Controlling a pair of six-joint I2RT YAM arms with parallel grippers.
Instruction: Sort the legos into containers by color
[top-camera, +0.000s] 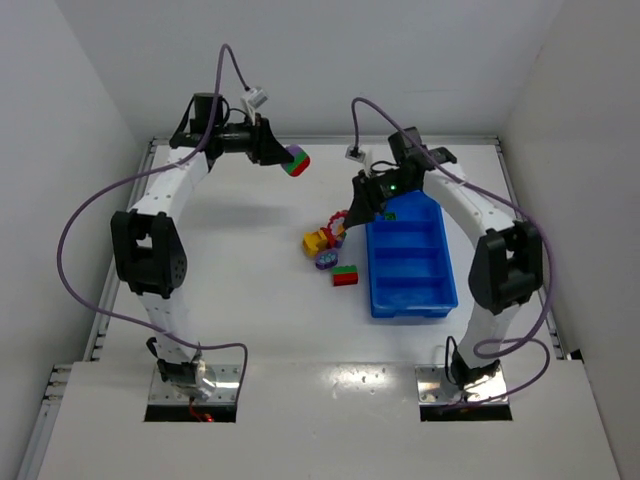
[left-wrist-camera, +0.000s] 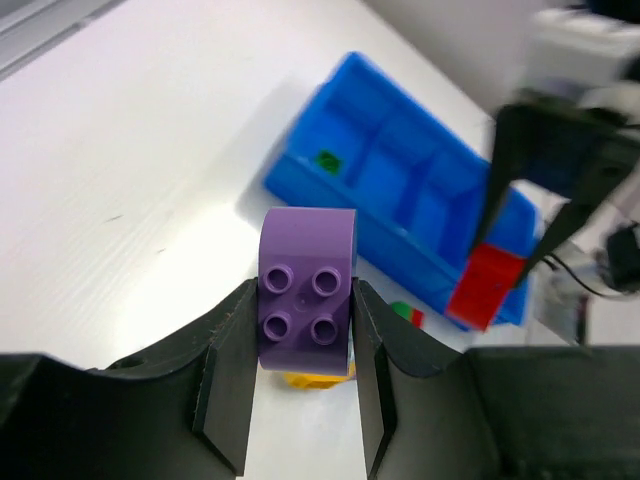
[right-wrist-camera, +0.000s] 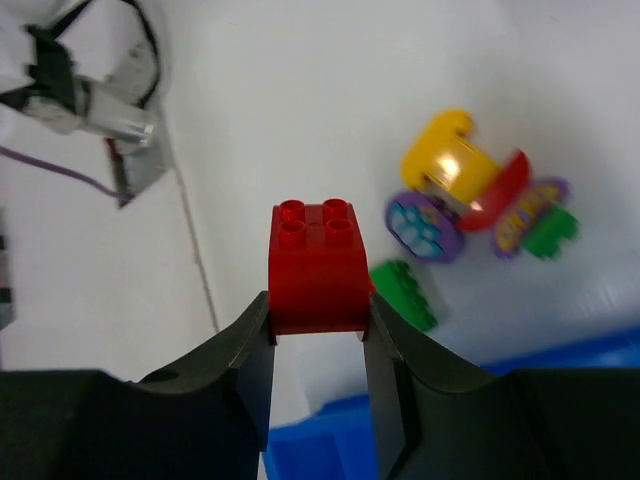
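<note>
My left gripper (top-camera: 283, 156) is raised over the far left of the table, shut on a purple brick (left-wrist-camera: 306, 290). In the top view this brick (top-camera: 297, 160) also shows green and red layers. My right gripper (top-camera: 360, 206) is shut on a red brick (right-wrist-camera: 320, 265) and holds it above the table by the far left corner of the blue tray (top-camera: 436, 285). The left wrist view shows that red brick (left-wrist-camera: 486, 285) too. A green brick (left-wrist-camera: 326, 160) lies in the tray's far compartment. A yellow brick (top-camera: 316, 241), a purple piece (top-camera: 326, 260) and a red-green brick (top-camera: 345, 276) lie left of the tray.
The tray (left-wrist-camera: 392, 228) has a row of compartments; the nearer ones look bare. In the right wrist view a green brick (right-wrist-camera: 405, 295) lies on the table beside a yellow, red and purple cluster (right-wrist-camera: 460, 185). White walls enclose the table on three sides.
</note>
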